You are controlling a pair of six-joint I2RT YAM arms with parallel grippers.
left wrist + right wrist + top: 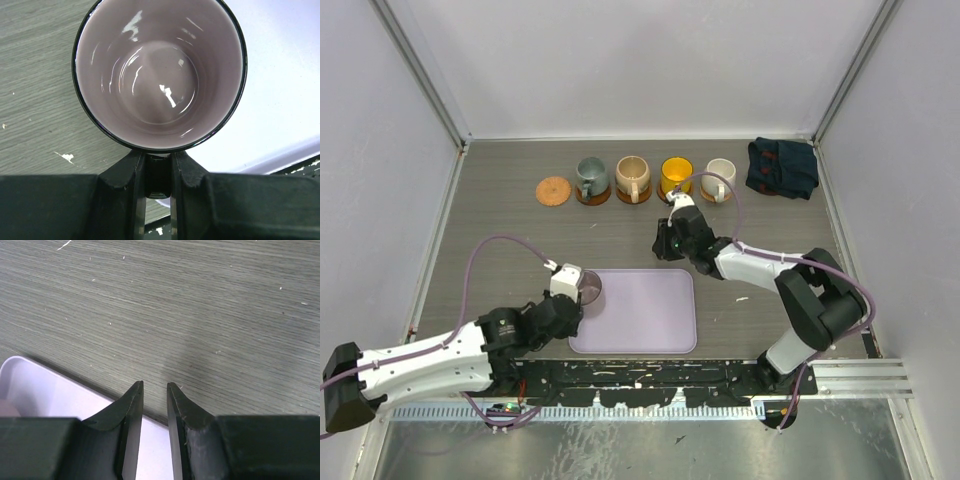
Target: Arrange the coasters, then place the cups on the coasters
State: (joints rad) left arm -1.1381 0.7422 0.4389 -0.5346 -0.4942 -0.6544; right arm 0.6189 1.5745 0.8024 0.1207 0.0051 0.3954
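Top external view: four of the five cups stand in a row at the far side of the table [520, 240], the grey-green cup [591, 178], tan cup [633, 177], yellow cup [676, 175] and cream white cup [720, 180], each apparently seated on a brown disc, while one empty coaster [552, 190] lies at the row's left end, just beside the grey-green cup. The pinkish-purple cup [590, 288], the last not yet placed, sits upright over the left edge of the lavender tray [650, 320], near the arms. The left gripper [578, 292] has it by the handle: the left wrist view shows the left gripper [158, 162] with its fingers [137, 185] pressed onto the dark handle below the cup [160, 75], a hold that keeps the mouth level for carrying; whether the base is lifted cannot be told. The right gripper [665, 243] hangs between the row and the tray, its fingers [131, 410] a narrow gap apart with nothing between them, over bare table by the tray's corner [30, 390], probably clear of the left arm's path to the free coaster. A dark cloth [782, 167] lies at the far right.
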